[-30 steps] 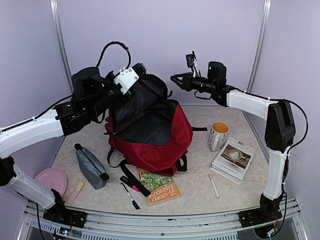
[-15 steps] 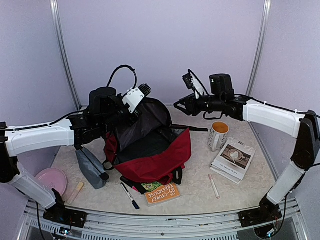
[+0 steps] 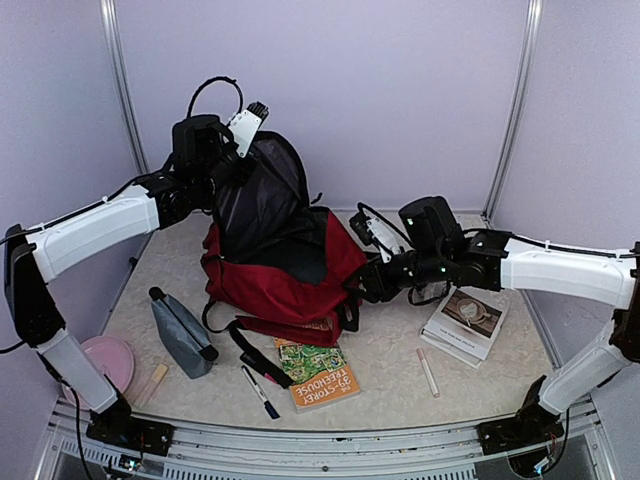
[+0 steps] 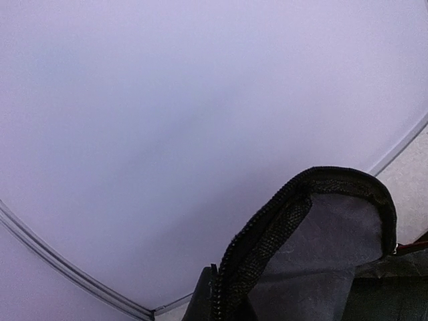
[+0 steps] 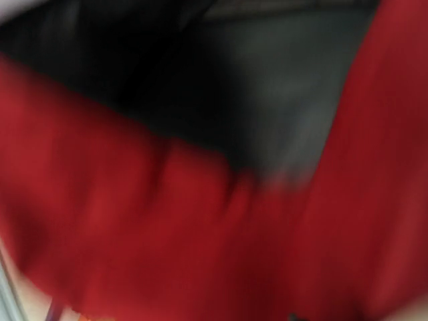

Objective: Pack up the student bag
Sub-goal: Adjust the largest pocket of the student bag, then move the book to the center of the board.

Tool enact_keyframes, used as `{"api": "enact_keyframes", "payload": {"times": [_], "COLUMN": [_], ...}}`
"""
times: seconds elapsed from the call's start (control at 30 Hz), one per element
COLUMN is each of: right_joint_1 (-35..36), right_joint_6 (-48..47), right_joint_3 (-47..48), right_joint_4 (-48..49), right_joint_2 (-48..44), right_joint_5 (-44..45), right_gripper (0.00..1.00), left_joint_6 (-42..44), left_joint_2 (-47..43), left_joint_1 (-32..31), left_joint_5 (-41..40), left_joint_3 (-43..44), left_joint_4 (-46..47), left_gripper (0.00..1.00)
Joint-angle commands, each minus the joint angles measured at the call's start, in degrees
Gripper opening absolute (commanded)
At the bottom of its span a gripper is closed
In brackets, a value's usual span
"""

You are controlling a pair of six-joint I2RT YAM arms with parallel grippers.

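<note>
The student bag (image 3: 270, 285), dark red with a black lining, stands open in the middle of the table. Its black upper flap is pulled up and held high by my left gripper (image 3: 232, 165), which is shut on the zipper edge. The left wrist view shows that zippered flap (image 4: 321, 247) rising against the back wall. My right gripper (image 3: 365, 288) is low against the bag's right side. The right wrist view is a blur of the bag's red fabric (image 5: 167, 241) and dark opening, with no fingers showing, so its jaws are unclear.
A grey pencil pouch (image 3: 182, 333) and a pink plate (image 3: 100, 360) lie at the front left. An orange book (image 3: 318, 372) and markers (image 3: 260, 390) lie in front of the bag. A white book (image 3: 466, 318) and a pale tube (image 3: 427, 372) lie on the right.
My left gripper has moved the bag's flap slightly lower and toward the back. My right arm has swung down from above the bag to its right side. The bag has slid slightly left.
</note>
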Motion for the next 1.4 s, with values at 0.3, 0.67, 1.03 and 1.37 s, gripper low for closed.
{"api": "enact_keyframes", "payload": {"times": [0.3,0.67,1.03,1.37], "right_joint_1": [21.0,27.9,25.6,22.0], "right_joint_6": [11.6,3.2,8.8,6.7], "right_joint_3": [2.6,19.8,9.1,-0.9], "right_joint_4": [-12.2,-19.0,-32.6,-22.2], "right_joint_2": [12.1,32.9,28.9,13.5], "right_joint_5": [19.6,25.0,36.7,18.8], "right_gripper": [1.00,1.00,0.96,1.00], "left_joint_6": [1.6,-2.2,-4.9,-7.2], "left_joint_2": [-5.7,-9.1,-12.2,-11.6], "left_joint_1": [-0.6,-0.4,-0.6,-6.7], "left_joint_5": [2.3,6.1,9.6,12.3], "left_joint_3": [-8.1,-14.8,-19.8,-25.5], "left_joint_4": [6.4,5.6,2.8,-5.3], "left_gripper": [0.00,0.00,0.00,0.30]}}
